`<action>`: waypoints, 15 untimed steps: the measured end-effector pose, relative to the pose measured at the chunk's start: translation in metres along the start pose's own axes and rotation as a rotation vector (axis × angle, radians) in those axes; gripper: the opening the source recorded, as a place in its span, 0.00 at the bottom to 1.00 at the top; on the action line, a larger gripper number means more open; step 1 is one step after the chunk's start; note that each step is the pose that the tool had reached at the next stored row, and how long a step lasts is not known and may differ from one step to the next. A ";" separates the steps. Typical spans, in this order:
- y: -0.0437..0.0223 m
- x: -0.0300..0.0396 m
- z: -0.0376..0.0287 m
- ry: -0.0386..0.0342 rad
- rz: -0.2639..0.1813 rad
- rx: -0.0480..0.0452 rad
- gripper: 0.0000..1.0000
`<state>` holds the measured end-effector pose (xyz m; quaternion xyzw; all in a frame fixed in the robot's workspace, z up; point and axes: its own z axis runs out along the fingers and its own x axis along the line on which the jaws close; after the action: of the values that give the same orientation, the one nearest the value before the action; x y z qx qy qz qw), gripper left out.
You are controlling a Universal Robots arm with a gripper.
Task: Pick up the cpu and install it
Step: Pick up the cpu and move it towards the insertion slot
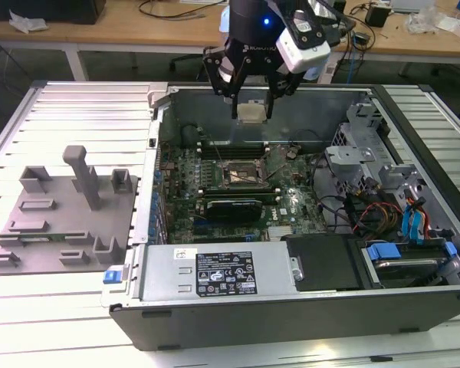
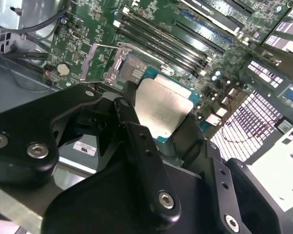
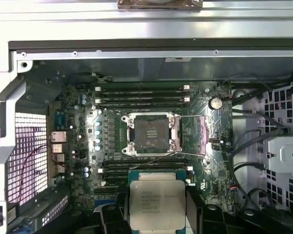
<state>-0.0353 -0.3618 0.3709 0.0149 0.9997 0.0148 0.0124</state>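
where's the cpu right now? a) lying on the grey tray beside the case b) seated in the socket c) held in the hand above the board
C: the cpu is clamped in the hand over the motherboard, and the socket lies open and empty.

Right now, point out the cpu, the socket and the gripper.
cpu [image 3: 157,204]: first wrist view, middle of its metal plate.
socket [image 3: 150,132]: first wrist view, centre of its dark frame.
gripper [image 1: 251,107]: exterior view, midway between its fingertips.

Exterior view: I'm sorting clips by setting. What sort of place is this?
Probably a robotics lab: a pincer holds the cpu over an open computer case on a metal table; desks behind.
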 end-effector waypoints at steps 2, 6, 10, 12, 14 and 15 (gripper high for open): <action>0.0015 -0.0007 0.0075 -0.0001 0.000 -0.0001 0.55; 0.0039 -0.0012 0.0147 -0.0001 0.000 -0.0002 0.55; 0.0049 -0.0014 0.0248 0.0000 0.000 0.0001 0.55; 0.0055 -0.0015 0.0290 0.0000 0.000 0.0000 0.55; 0.0060 -0.0017 0.0339 -0.0001 0.000 -0.0001 0.55; 0.0062 -0.0017 0.0359 -0.0001 0.000 -0.0001 0.55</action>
<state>-0.0325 -0.3546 0.3352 0.0149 0.9997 0.0148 0.0124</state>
